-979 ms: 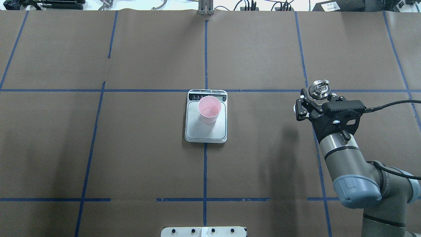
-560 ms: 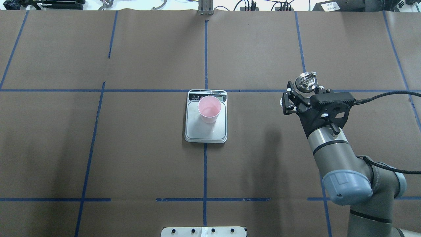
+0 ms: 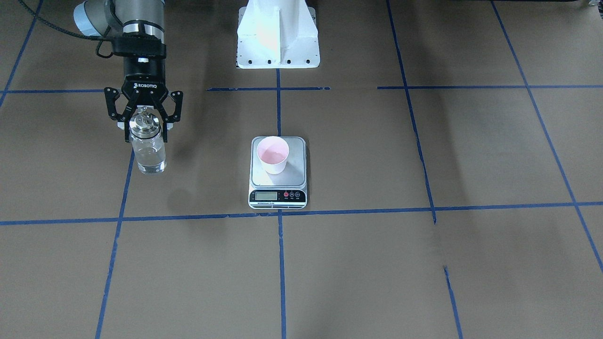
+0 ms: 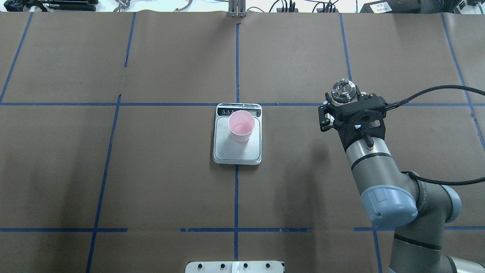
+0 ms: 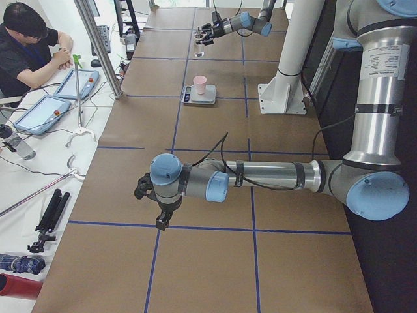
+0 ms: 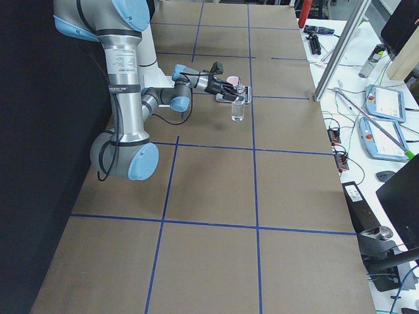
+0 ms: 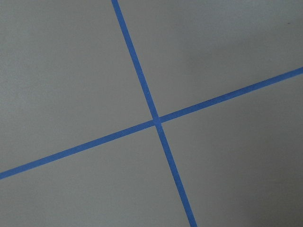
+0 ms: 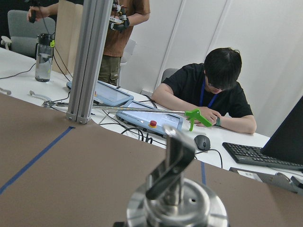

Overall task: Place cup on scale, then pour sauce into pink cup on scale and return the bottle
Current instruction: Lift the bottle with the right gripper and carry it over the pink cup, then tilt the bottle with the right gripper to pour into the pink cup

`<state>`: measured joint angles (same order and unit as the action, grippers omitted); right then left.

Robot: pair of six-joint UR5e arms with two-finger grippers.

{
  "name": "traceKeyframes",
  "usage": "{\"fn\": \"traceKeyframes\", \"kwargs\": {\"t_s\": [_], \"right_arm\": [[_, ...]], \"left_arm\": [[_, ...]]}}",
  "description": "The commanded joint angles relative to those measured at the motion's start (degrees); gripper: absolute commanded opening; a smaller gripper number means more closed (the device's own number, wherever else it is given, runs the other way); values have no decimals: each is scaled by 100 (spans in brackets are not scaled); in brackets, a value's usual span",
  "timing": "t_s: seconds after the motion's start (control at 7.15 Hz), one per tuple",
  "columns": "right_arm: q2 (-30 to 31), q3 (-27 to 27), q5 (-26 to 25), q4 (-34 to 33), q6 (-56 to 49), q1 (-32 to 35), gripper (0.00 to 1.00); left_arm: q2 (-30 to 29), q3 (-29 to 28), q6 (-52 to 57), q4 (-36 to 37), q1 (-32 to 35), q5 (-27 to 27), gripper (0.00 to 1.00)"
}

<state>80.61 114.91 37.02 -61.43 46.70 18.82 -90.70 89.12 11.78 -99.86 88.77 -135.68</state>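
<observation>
Right gripper: clamped on the bottle at its neck, just under the metal pour cap, fingers either side of it.
Bottle: upright, hanging from that grip toward the right end of the table, well apart from the scale. Its shadow falls off to one side, so I'd say it is clear of the surface.
Sauce: clear liquid, visible in the lower part of the glass.
Cup: standing on the scale at the middle of the table, on the half of the platform nearer the display.
Cup contents: too hard to tell from here.
Left gripper: parked high near the left end of the table; I cannot tell whether its fingers are parted or closed.
Step in hand: a carry with the bottle; the cup-on-scale part looks done.
Risk, grip: smooth glass held only at the neck could slip or swing if the arm moves sharply.
Risk, pour: the cup is light and narrow, so a spout nudge could tip it off the platform, or a quick tilt could miss the rim.
Risk, set-down: letting go before the base touches could topple the bottle.
</observation>
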Motion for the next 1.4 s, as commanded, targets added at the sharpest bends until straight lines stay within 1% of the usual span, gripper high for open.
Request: {"fn": "traceKeyframes", "kwargs": {"t_s": [0.0, 0.14, 0.28, 0.56, 0.7, 0.84, 0.98, 1.26], "right_arm": [[-1199, -597, -316, -1582, -767, -62, 0], [-1571, -714, -771, -2748, -1533, -184, 0], [-1601, -715, -1158, -3099, -1932, -324, 0], [-1619, -969, -1346, -3155, -2015, -501, 0], [-1767, -1223, -1442, -3164, -2050, -571, 0], [-2099, -1643, -1591, -3408, -2112, -572, 0], [-2250, -1795, -1619, -3628, -2269, -572, 0], [-2208, -1945, -1943, -3674, -2716, -581, 0]], "left_arm": [[26, 0, 0, 11, 0, 7, 100], [44, -9, 0, 11, 0, 7, 100], [44, -18, 0, 19, 0, 7, 100], [70, -18, 0, 28, 0, 7, 100], [96, -18, 0, 28, 0, 7, 100], [97, -26, 0, 28, 0, 7, 100], [97, -35, 0, 28, 0, 7, 100], [97, -44, 0, 28, 0, 7, 100]]}}
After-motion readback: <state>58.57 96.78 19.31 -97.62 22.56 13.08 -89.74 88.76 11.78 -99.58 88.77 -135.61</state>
